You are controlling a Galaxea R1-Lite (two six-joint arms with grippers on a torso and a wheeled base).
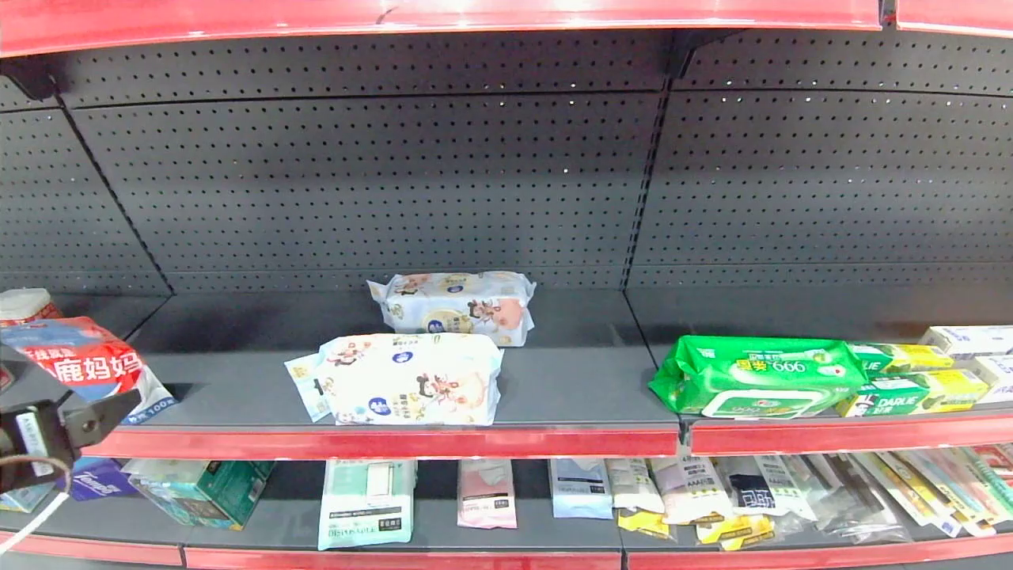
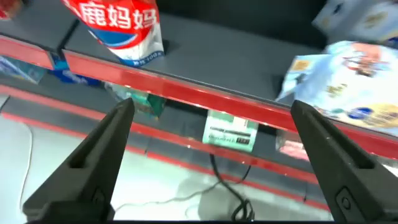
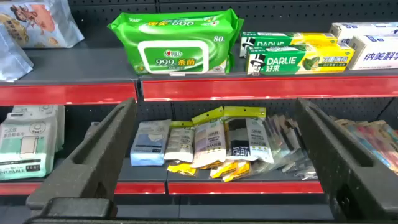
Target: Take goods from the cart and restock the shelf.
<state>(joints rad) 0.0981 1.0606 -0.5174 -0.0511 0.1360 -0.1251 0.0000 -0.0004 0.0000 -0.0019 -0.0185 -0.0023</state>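
Left gripper point(image 2: 211, 106) and right gripper point(image 3: 216, 102) are seen spread wide, nothing clamped. Front wipes pack point(image 1: 407, 378) is laid on the shelf point(image 1: 578, 372); rear wipes pack point(image 1: 455, 307) is placed at its 1 o'clock.

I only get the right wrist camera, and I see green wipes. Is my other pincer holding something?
Observer: No, the left pincer is open and empty, low in front of the shelf.
Operator: What's on the shelf near it?
Observer: A red, white and blue bag, toward its left end.
Operator: Anything in the middle?
Observer: A front cartoon pack, with a rear cartoon pack behind it.
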